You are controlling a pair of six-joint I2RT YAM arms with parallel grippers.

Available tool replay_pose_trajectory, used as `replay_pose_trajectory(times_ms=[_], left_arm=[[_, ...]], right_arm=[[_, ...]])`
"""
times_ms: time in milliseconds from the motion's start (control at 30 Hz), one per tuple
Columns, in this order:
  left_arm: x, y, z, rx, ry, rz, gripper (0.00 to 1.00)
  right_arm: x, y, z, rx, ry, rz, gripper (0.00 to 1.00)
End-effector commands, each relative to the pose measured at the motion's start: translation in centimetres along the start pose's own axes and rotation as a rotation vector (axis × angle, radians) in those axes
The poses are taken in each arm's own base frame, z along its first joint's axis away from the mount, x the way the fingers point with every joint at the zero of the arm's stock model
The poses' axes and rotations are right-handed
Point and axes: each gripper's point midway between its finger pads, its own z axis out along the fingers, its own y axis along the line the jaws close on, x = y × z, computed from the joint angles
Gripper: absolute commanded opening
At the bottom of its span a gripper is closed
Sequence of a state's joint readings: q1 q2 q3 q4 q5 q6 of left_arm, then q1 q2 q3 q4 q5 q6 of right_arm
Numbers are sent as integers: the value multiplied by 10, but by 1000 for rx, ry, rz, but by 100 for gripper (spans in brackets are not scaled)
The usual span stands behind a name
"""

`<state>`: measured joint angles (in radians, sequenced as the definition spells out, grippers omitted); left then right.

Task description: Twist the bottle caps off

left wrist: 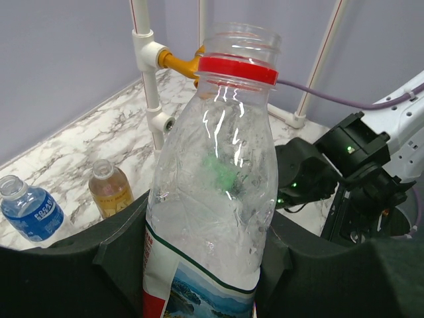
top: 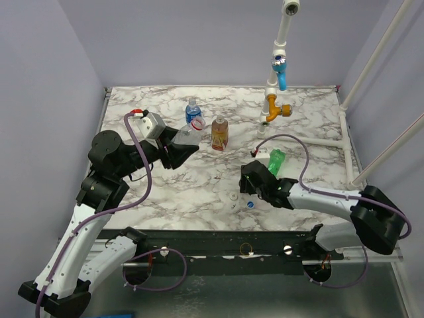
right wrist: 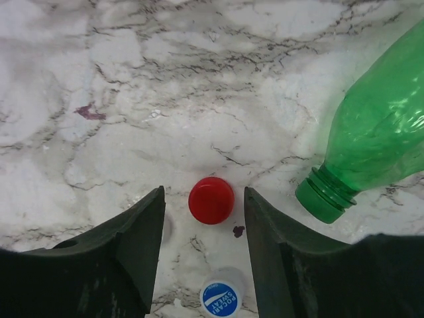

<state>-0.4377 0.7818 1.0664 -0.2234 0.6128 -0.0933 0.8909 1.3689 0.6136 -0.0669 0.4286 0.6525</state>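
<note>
My left gripper (left wrist: 209,265) is shut on the clear bottle (left wrist: 212,172) with the red-white label and holds it off the table (top: 187,135). Its mouth is open, with only a red ring round the neck. My right gripper (right wrist: 204,191) stands open low over the table (top: 247,187). The red cap (right wrist: 211,199) lies on the marble between its fingers, with a gap on each side. A bluish-white cap (right wrist: 220,299) lies just nearer. The green bottle (right wrist: 377,132) lies on its side to the right, still capped. The blue-label bottle (left wrist: 30,212) and the amber bottle (left wrist: 109,189) stand uncapped.
A white pipe frame with orange (top: 277,107) and blue (top: 281,69) fittings rises at the back right. Its white pipes (top: 344,136) run along the table's right side. A white cap (top: 231,199) lies left of the bluish-white one (top: 250,205), near the front edge.
</note>
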Motion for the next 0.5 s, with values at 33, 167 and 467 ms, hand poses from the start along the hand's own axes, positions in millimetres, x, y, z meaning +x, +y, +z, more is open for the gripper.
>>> replay_pose_trajectory(times_ms=[33, 167, 467], left_arm=[[-12, -6, -1, 29, -31, 10, 0], [-12, -7, -1, 30, -33, 9, 0], [-9, -7, 0, 36, -26, 4, 0]], right_arm=[[-38, 13, -33, -66, -65, -20, 58], [-79, 32, -69, -163, -153, -10, 59], [-221, 129, -253, -808, -528, -56, 99]])
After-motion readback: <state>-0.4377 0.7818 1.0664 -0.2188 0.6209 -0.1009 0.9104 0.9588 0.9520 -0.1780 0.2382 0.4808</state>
